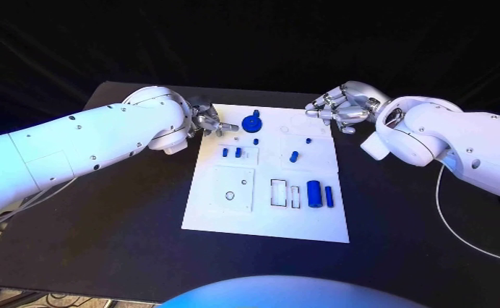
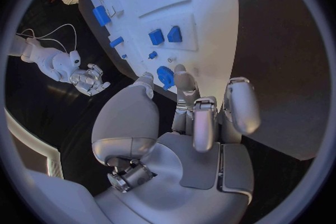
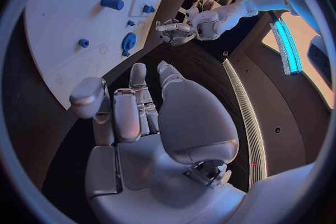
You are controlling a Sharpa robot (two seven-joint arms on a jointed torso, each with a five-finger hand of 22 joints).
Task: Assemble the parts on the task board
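Note:
The white task board [image 1: 266,210] lies mid-table with several blue parts on it. A round blue gear-like part [image 1: 251,121] sits near its far edge. My left hand [image 1: 209,121] hovers at the board's far left corner, fingers apart and holding nothing, their tips close to that round part [image 2: 166,75]. My right hand [image 1: 339,107] hangs just beyond the board's far right corner, fingers loosely bent with nothing in them. A blue cylinder [image 1: 295,155] lies mid-board, and two small blue blocks [image 1: 231,152] stand to its left. Two longer blue pieces [image 1: 321,194] rest at the right.
Empty rectangular slots [image 1: 283,192] and a raised plate with a hole [image 1: 233,192] occupy the board's near half. Black tabletop [image 1: 125,228] surrounds the board. A white cable [image 1: 448,214] trails along the table's right side. Both white forearms flank the board's far end.

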